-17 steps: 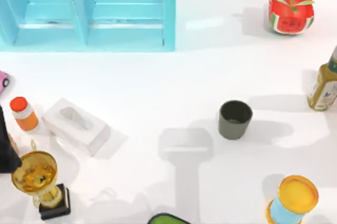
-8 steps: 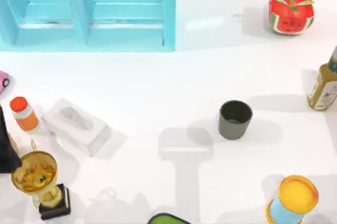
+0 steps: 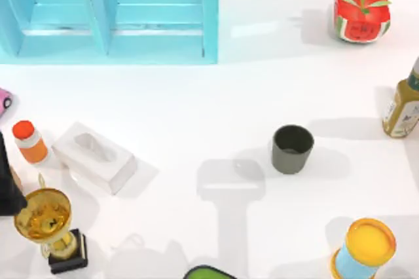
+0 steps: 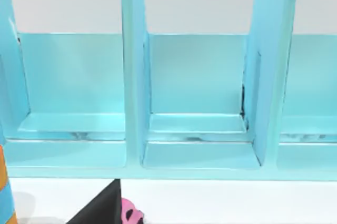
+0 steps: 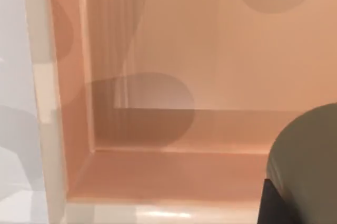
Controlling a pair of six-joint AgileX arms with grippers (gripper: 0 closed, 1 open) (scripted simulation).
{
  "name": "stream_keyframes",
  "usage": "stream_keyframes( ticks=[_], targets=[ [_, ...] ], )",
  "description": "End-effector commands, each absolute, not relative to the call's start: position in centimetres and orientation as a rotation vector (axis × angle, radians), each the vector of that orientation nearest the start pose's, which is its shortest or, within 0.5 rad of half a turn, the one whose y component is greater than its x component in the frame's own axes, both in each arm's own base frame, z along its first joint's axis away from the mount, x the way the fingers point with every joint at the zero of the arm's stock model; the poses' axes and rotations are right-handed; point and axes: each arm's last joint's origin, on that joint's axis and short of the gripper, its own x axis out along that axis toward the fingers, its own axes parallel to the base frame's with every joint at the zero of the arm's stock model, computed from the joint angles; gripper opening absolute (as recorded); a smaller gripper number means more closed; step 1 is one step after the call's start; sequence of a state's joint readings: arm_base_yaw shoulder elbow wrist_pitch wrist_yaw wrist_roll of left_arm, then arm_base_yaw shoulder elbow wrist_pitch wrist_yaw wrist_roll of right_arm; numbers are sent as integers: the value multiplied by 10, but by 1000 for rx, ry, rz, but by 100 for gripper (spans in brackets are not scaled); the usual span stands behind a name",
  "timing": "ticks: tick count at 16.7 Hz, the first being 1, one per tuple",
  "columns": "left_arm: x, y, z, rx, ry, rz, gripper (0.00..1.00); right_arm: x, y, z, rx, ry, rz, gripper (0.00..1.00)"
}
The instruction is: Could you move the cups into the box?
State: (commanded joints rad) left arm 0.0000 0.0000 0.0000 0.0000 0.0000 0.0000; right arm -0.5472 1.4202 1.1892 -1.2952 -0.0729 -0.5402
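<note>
- Step in hand, as I am judging it: the right arm is placing the first cup point(image 5: 308, 161) into the box point(image 5: 158, 176). In the right wrist view this cup is sitting close to the camera, over the box's peach floor and near one inner corner.
- Right tool: I cannot tell whether it is clenched on the first cup or released (a dark piece is showing against the cup's side, nothing more).
- Advice for the release: the arm should be holding the cup upright and well inside the walls, lowering it until the base is meeting the floor, and only then letting go. Dropping it from a height is risking a roll or a tip against the wall.
- Advice for placement: the cup should be going towards the corner, so that open floor is being left for its twin.
- The second cup point(image 3: 292, 149) is standing upright on the white table point(image 3: 196, 109), right of centre, well apart from the sauce bottle point(image 3: 402, 105) and the yellow-lidded can point(image 3: 366, 249). It is waiting for its turn, so the task is looking about half done at best.
- Left arm point(image 3: 6, 187): it is sitting idle at the table's left edge, its wrist camera facing the blue shelf point(image 4: 200, 103). The state of its tool cannot be told either.
</note>
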Motion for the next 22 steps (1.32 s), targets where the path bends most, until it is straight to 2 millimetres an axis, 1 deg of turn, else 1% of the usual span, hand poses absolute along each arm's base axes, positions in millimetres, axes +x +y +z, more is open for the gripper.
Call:
stream_keyframes(
  ticks=[5,6,10,22],
  targets=[
    [106,-1,160,0,0,0,100,210,-127,222,42,1497,24,0],
    [106,-1,160,0,0,0,100,209,-127,218,43,1499,25,0],
    [106,-1,160,0,0,0,100,209,-127,217,44,1499,25,0],
    [106,-1,160,0,0,0,100,209,-127,217,44,1499,25,90]
  ],
)
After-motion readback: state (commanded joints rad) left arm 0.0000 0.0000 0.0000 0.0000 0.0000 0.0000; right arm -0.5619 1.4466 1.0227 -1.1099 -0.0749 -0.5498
